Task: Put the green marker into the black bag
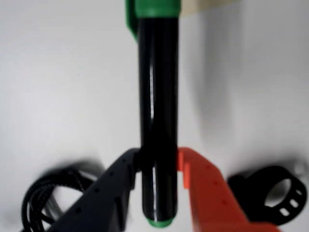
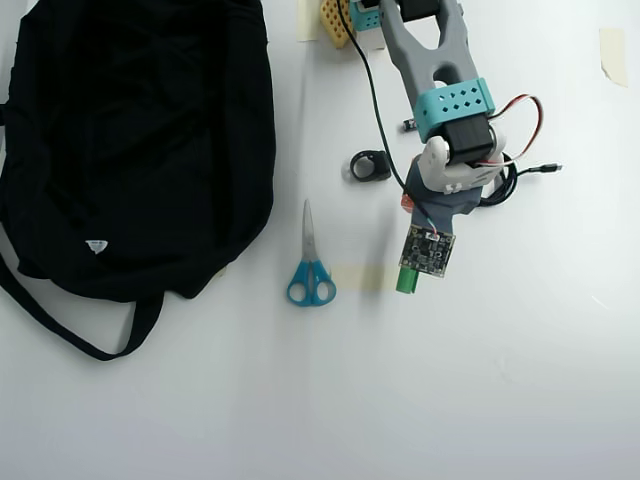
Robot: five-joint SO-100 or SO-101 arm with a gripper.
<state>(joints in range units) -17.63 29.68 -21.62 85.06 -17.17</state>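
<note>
Claw grips the marker
The claw (image 1: 158,169) is clamped on the marker (image 1: 158,96) near its tip; the bag (image 2: 140,140) lies well apart across the table (image 2: 500,380).

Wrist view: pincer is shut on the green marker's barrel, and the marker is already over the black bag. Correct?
Partly. The pincer is shut on the green marker at its black barrel, as the wrist view shows. But the marker is not over the black bag: the overhead view shows its green cap over bare table, to the right of the scissors, with the bag well to the left.
</note>
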